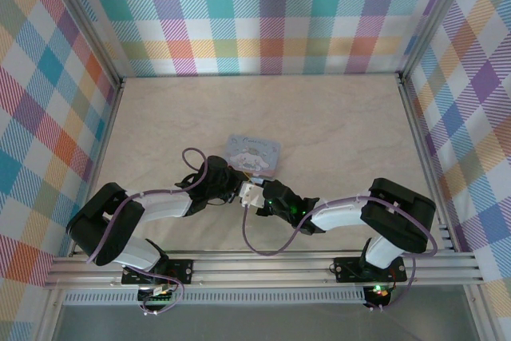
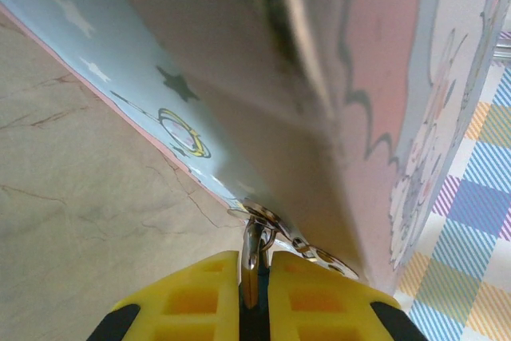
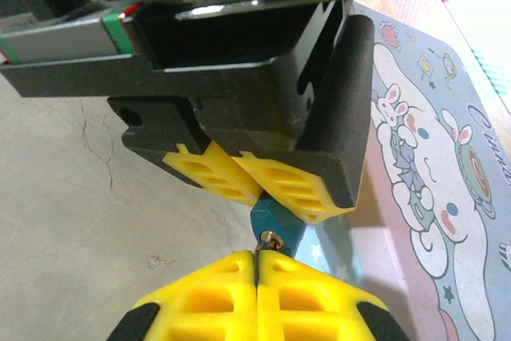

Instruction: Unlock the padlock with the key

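Note:
The tiny teal padlock [image 3: 277, 222] hangs at the front edge of the pastel-blue cartoon tin [image 3: 431, 165]. My left gripper [image 3: 270, 197] comes from above and is shut on its body. In the left wrist view the chrome shackle [image 2: 251, 249] stands between those shut yellow fingers [image 2: 200, 293] and passes through the tin's metal latch ring [image 2: 275, 225]. My right gripper [image 3: 256, 255] is shut on the key, a thin sliver [image 3: 259, 251] whose tip sits at the brass keyhole [image 3: 271, 239]. From above, both grippers [image 1: 236, 184] [image 1: 260, 197] meet just in front of the tin [image 1: 254, 152].
The tin [image 2: 359, 77] lies on a beige marbled table [image 1: 319, 117], walled by plaid panels [image 1: 263, 13] at the back and sides. An aluminium rail [image 1: 263, 265] runs along the near edge by the arm bases. Open tabletop lies behind and to both sides.

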### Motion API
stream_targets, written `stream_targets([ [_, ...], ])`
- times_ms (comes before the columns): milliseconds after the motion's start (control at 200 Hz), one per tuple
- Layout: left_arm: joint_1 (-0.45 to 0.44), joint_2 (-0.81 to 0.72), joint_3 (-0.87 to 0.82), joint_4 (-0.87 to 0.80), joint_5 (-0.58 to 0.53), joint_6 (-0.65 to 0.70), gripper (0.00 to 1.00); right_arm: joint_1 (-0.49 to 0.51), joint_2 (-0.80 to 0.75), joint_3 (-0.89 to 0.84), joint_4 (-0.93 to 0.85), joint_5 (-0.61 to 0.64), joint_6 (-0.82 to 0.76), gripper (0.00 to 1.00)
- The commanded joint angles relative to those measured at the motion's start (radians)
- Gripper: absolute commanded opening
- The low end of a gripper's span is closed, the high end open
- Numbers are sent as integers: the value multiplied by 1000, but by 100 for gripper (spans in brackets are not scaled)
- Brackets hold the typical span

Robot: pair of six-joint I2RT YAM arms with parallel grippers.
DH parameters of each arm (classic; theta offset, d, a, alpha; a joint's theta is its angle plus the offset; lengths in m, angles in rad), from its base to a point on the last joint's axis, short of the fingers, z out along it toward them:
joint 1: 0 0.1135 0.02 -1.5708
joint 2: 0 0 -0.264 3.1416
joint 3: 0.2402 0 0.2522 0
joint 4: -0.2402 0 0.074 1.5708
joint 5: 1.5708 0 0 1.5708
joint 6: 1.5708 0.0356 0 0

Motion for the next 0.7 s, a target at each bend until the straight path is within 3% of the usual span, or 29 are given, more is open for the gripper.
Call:
stream_targets([
  [0,-18,3,17,-17,26,-8,0,1,-1,1,112,17,117,0],
  [485,-18,2,18,-20,25,-9,0,-56,-6,-34,127,-63,440,0],
  [695,-19,7,22,-22,24,-9,0,-73,-11,-39,114,-87,454,0],
])
